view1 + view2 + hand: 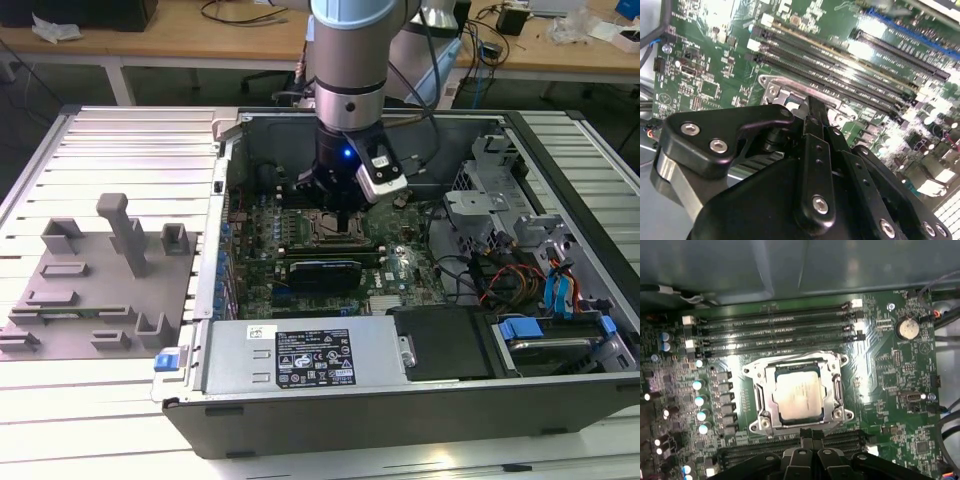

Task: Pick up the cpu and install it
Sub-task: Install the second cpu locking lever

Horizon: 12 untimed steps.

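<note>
The cpu (797, 396), a silvery square chip, lies flat inside the metal-edged socket frame (836, 390) on the green motherboard (890, 370). In the first wrist view my gripper (811, 433) sits just beside one edge of the socket, off the chip, its black fingers pressed together with nothing between them. The second wrist view shows the same shut fingertips (812, 107) close above the socket's rim (772, 90). In the exterior view the gripper (340, 213) hangs low inside the open computer case (400, 400), over the socket (330, 229).
Black memory slots (775, 335) run along both sides of the socket. A coin battery (906, 329) sits nearby. A power supply (300, 355), drive cage (490, 200) and cables (500, 280) crowd the case. Grey fixture blocks (100, 280) stand at the exterior view's left.
</note>
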Each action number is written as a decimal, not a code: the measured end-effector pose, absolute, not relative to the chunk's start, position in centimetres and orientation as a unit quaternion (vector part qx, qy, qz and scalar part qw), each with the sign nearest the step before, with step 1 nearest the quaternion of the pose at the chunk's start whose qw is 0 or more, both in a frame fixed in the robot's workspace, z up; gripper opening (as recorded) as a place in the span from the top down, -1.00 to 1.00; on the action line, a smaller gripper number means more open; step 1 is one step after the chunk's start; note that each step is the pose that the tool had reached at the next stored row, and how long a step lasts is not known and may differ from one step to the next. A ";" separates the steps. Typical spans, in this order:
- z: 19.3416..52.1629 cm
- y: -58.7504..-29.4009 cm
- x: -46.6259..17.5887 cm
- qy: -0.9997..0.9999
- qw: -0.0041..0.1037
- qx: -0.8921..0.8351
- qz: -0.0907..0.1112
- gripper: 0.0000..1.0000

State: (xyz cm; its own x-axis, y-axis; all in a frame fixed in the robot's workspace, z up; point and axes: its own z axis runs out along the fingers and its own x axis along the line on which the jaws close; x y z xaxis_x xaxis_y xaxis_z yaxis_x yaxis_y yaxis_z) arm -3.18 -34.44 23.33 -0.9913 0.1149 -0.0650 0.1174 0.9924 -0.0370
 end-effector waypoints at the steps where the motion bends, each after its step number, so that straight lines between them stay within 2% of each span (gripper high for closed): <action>1: 23.3 -34.6 -3.2 0.998 0.031 0.058 -0.021 0.79; 12: 23.0 -34.9 -4.0 0.999 0.033 0.011 -0.023 0.79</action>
State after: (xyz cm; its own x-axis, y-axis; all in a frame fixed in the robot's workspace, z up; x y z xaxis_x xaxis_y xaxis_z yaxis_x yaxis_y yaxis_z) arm -3.96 -34.92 22.96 -0.9976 0.0201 -0.0658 0.0231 0.9987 -0.0455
